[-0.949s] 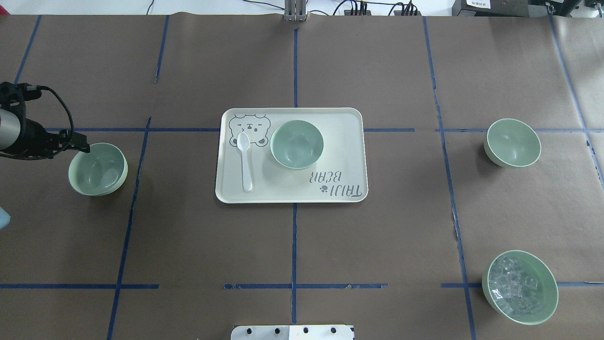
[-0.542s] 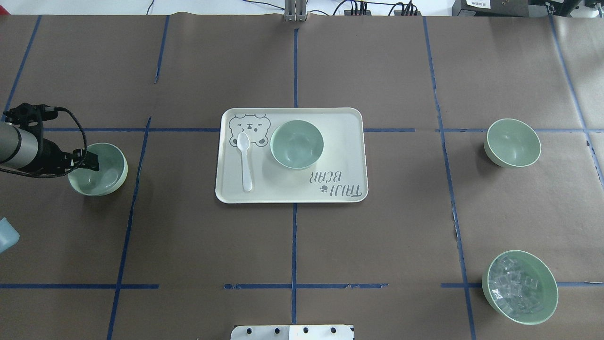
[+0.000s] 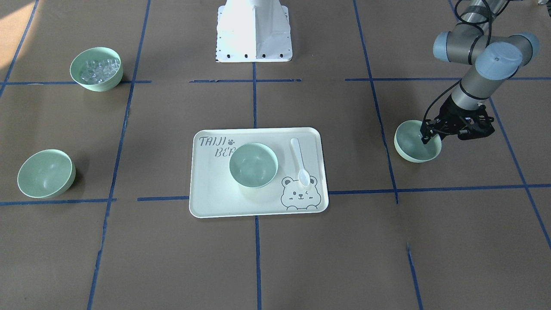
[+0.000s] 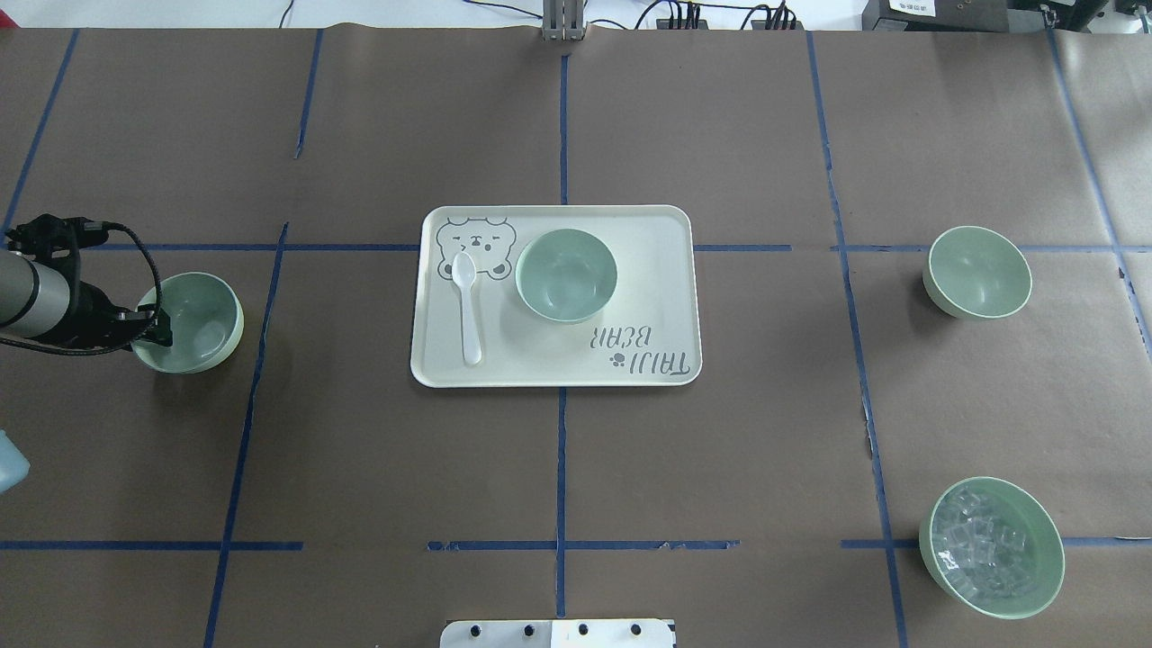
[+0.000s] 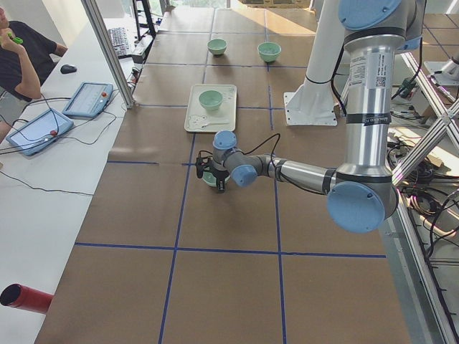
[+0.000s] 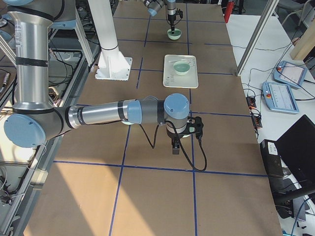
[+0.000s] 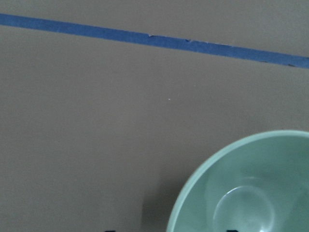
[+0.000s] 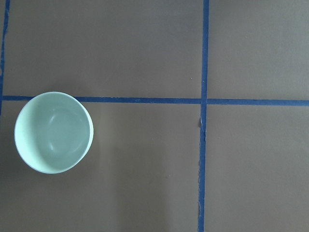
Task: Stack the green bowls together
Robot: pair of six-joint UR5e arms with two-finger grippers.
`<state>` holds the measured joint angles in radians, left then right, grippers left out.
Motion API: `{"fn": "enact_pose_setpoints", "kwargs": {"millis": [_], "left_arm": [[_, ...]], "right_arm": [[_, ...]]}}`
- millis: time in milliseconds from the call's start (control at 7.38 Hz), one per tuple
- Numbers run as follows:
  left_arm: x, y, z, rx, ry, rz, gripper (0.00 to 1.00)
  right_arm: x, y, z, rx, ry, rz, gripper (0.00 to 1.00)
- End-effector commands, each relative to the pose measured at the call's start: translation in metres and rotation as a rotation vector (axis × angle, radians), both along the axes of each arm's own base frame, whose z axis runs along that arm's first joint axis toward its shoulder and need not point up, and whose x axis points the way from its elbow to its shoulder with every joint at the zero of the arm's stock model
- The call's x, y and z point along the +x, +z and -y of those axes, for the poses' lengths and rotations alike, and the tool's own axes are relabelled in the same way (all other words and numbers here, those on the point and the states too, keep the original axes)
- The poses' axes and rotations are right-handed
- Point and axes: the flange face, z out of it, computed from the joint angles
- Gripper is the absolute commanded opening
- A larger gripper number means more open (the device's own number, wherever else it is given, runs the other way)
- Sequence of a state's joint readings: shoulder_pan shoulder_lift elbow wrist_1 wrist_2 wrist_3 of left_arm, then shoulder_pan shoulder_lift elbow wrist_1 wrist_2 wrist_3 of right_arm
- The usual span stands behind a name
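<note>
Three pale green bowls stand apart: one at the table's left (image 4: 200, 317), one on the bear-print tray (image 4: 566, 274), one at the right (image 4: 978, 272). My left gripper (image 4: 158, 335) is open and low at the left bowl's near-left rim (image 3: 415, 146). In the left wrist view that bowl (image 7: 251, 193) fills the lower right, and two dark fingertips at the bottom edge stand either side of its rim. My right gripper (image 6: 174, 145) shows only in the exterior right view, high over the table; I cannot tell its state. Its wrist camera looks down on the right bowl (image 8: 53, 131).
The pale tray (image 4: 648, 270) lies at mid-table with a white spoon (image 4: 466, 306) beside its bowl. A green bowl of clear cubes (image 4: 991, 547) stands at the near right. Blue tape lines cross the brown table cover.
My left gripper has swung from the left bowl's far-left edge, across its opening, down to its near-left rim. The bowls have not moved.
</note>
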<state>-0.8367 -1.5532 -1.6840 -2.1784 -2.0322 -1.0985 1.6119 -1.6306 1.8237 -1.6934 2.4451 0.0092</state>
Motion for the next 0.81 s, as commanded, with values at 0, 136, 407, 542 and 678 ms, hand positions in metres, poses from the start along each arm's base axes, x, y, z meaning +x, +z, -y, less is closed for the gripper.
{"fn": "enact_pose_setpoints", "kwargs": {"millis": [0, 136, 407, 542, 678], "left_arm": [[-0.001, -0.01, -0.001, 0.009, 0.006, -0.017, 0.0], [-0.005, -0.016, 0.0, 0.015, -0.001, -0.022, 0.0], [-0.013, -0.042, -0.002, -0.072, 0.05, -0.068, 0.0], [-0.041, -0.06, 0.02, -0.081, 0.004, -0.098, 0.0], [-0.051, -0.087, 0.047, -0.081, -0.033, -0.113, 0.0]], "right_arm": [[0.0, 0.0, 0.0, 0.001, -0.001, 0.0, 1.0], [0.0, 0.001, 0.0, -0.001, 0.0, 0.0, 1.0], [-0.026, -0.006, 0.008, -0.003, -0.044, 0.009, 1.0], [-0.05, -0.023, 0.028, -0.028, -0.039, 0.009, 1.0], [-0.072, -0.038, 0.041, -0.042, -0.045, 0.009, 1.0]]}}
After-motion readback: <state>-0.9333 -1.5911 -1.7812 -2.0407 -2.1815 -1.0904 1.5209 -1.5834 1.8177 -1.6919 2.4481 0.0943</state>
